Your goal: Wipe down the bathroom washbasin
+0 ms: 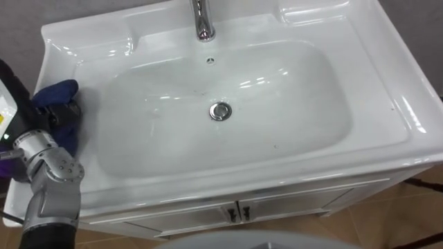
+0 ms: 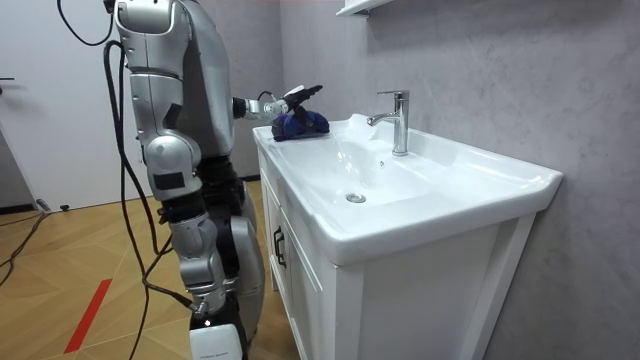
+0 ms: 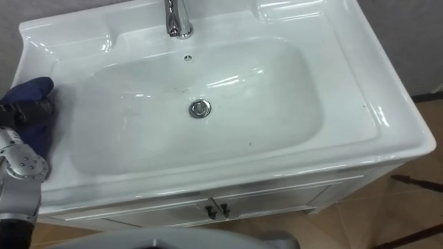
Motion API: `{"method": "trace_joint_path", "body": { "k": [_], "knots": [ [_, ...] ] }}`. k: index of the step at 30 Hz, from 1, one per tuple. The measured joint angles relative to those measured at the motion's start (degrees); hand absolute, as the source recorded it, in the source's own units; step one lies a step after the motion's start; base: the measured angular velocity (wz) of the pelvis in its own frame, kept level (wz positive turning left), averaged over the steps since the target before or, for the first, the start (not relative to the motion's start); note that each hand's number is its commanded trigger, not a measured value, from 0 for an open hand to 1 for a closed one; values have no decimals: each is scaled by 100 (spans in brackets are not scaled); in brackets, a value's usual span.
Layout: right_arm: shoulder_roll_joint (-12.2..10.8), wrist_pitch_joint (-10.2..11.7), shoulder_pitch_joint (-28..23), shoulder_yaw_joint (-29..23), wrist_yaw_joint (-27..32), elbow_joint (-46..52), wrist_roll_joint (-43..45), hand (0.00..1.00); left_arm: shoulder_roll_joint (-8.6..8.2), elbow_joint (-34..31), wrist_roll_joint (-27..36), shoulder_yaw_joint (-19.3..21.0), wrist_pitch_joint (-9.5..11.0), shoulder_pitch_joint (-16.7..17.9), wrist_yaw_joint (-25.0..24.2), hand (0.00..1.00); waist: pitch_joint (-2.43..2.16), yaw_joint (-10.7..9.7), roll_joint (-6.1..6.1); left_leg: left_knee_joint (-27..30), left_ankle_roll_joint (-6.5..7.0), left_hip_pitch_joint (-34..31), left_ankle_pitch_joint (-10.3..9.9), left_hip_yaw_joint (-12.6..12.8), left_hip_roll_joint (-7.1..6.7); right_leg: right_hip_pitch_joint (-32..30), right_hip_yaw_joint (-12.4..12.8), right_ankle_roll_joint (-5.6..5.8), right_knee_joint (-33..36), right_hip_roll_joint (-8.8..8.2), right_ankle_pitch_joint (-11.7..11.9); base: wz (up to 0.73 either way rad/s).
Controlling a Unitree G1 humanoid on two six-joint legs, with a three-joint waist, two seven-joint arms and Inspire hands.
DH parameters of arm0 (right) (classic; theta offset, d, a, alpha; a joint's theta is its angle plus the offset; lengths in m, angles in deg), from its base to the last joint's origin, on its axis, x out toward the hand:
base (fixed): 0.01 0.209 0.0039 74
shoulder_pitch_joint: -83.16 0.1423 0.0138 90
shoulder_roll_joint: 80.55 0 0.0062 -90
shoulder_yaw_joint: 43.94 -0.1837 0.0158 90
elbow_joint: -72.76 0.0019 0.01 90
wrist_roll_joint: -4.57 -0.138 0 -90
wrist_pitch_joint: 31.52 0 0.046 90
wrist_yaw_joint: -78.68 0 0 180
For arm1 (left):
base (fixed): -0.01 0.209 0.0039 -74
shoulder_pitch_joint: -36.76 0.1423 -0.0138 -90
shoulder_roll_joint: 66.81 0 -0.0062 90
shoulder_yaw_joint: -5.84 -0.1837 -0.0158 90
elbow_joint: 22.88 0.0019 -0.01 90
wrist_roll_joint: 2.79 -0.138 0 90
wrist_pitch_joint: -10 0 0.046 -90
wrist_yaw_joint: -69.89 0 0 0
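Left robot hand [image 1: 64,115] on blue cloth [image 1: 58,90] at frame's left edge, grip can't tell; basin [image 1: 297,104] bowl stretches away rightward.

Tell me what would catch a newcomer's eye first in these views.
The dark blue cloth stands out first, bunched on the left rim of the white basin, with the robot's left hand resting on it. Next come the chrome tap at the back centre and the round metal drain in the middle of the bowl.
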Motion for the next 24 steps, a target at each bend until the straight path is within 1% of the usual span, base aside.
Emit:
{"method": "trace_joint_path", "body": {
  "k": [6, 8, 9, 10, 11, 13, 15, 16, 17, 19, 20, 21, 22, 24],
  "knots": [
    [0, -3, 12, 13, 2, 1, -8, 0, 0, 0, 8, -1, 0, -3, -1, 0, -2, -7, 3, 1, 0, -1, 0, 2, -1, -1, 0, 1, 0, 0, -1, 0],
    [0, -4, 20, 104, 10, 2, -2, 0, 0, 0, 13, -22, 0, -6, -1, 0, -2, -12, 3, 1, 0, -1, 0, 0, -1, 0, -5, 1, 1, 0, -1, 0],
    [-4, -7, 36, 107, 12, -7, -9, 0, 0, -8, 141, -51, 1, -12, -1, 0, -5, -22, 10, 3, 0, -1, 0, -5, -1, 3, -8, 1, 0, 0, -1, 0],
    [-6, -14, 56, 107, 13, -7, -9, 0, 0, -20, 411, -71, 1, -20, -3, 0, -8, -31, 16, 5, 0, 0, 0, -10, -1, 10, -16, 1, 0, -2, -1, 0],
    [-6, -14, 64, 110, 13, -7, -12, 0, 0, -22, 552, -81, 1, -29, -4, 0, -9, -38, 19, 6, 0, 2, 0, -20, -1, 14, -23, 1, 1, -3, -1, 3],
    [-6, -22, 102, 107, 22, 2, -25, 0, -1, -61, 1378, -158, 5, -81, -33, 0, -3, -54, 28, 6, 0, 7, 0, -14, -1, 11, -22, 1, 11, -5, -1, 0],
    [-10, -21, 106, 107, 24, 58, -23, 0, -2, -134, 1824, -223, 8, -84, -144, 0, 1, -48, 27, 5, 0, 2, 0, -10, -3, 8, -22, 5, 14, -8, -3, 0],
    [-18, -14, 116, 106, 23, 77, -27, 0, -14, -171, 2120, -242, 26, -85, -238, 0, 5, -41, 17, 5, 0, -1, 0, -10, -7, 9, -26, 13, 14, -11, -8, 0],
    [-28, -4, 117, 106, 21, 86, -27, 0, -31, -206, 2265, -247, 26, -85, -269, 0, 5, -40, 13, 6, 0, -1, 0, -10, -8, 9, -24, 15, 14, -11, -9, 0],
    [-88, 13, 109, 89, -3, 97, -28, 0, -76, -445, 2755, -244, 44, -83, -395, 0, 24, -40, -36, 6, 0, 0, 0, -25, -8, 16, -29, 15, 14, -11, -10, 0],
    [-94, 19, 105, 89, -13, 97, -28, 0, -78, -513, 2894, -244, 64, -84, -431, 0, 30, -40, -49, 6, 1, 1, 0, -26, -9, 16, -28, 15, 13, -11, -10, 0],
    [-96, 21, 105, 90, -37, 95, -27, 0, -77, -629, 3182, -245, 123, -84, -499, 0, 40, -36, -67, 6, 1, -1, 0, -26, -11, 16, -24, 15, 9, -12, -10, 0],
    [-96, 26, 105, 90, -52, 96, -27, 0, -77, -662, 3303, -244, 155, -85, -536, 0, 42, -35, -73, 6, 1, -2, 0, -25, -12, 16, -22, 15, 7, -13, -10, 0],
    [-103, 55, 106, 90, -82, 96, -39, 0, -78, -693, 3622, -247, 286, -87, -715, 0, 41, -29, -77, 5, 1, -2, 0, -22, -15, 16, -17, 15, 3, -14, -10, 0]
  ]
}}
